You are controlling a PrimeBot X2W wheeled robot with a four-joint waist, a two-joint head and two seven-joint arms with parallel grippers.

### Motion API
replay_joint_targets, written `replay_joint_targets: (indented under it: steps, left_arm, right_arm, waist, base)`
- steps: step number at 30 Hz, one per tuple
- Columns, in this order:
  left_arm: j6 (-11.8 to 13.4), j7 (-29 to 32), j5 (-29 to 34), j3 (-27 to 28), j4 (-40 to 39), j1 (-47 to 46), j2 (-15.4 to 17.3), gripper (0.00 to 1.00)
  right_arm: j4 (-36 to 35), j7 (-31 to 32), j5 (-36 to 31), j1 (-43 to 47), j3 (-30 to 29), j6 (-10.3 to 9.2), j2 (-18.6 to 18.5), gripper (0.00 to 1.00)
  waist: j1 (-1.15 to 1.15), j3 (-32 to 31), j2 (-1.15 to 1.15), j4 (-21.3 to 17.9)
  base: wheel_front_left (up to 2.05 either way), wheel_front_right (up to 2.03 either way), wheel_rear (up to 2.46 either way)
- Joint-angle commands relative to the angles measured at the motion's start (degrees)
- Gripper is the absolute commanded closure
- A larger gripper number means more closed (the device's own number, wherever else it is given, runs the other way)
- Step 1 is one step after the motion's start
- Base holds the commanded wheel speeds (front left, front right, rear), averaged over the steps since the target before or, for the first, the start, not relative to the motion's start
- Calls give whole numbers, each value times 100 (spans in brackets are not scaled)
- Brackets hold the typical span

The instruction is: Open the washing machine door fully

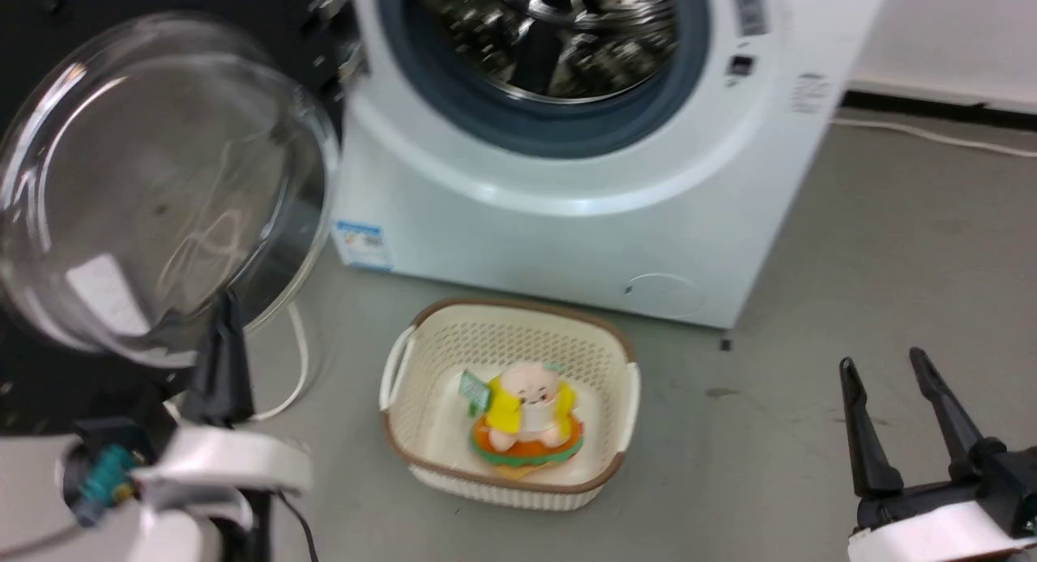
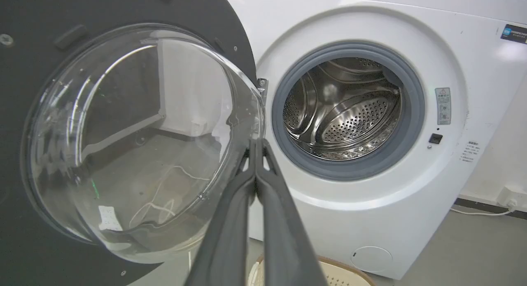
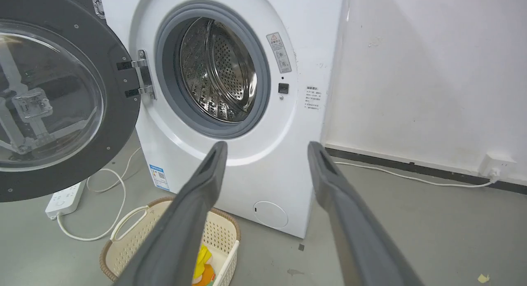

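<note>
The washing machine door [image 3: 61, 100] stands swung wide open, to the left of the drum opening [image 3: 214, 71] and fully clear of it. It is a large round disc with a dark, matte inner face and small screws near the rim. In its centre, a clear glass bowl [image 2: 140, 141] bulges out, with a white power strip on the floor visible through the glass. A metal hinge [image 3: 141, 78] sits on the door's edge nearest to the opening. The door hangs upright.

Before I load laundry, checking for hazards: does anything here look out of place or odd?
Mildly: a white power strip lies on the floor near the open washing machine door, its cable looped loosely. Nothing looks spilled or damaged.
</note>
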Motion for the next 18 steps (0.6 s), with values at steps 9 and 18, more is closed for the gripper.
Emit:
replay_joint_targets:
  steps: [9,18]
  left_arm:
    - [421,-96,616,-573,-368,994,-439,100]
    - [582,-116,985,-908,-266,1322,-607,0]
  right_arm:
    - [63,16,18,318,66,5,72,0]
    - [190,48,162,478,71,5,78,0]
  waist:
    - [1,-457,0,-790]
    - [1,-479,0,-929]
  base:
    - [0,0,0]
    - [0,0,0]
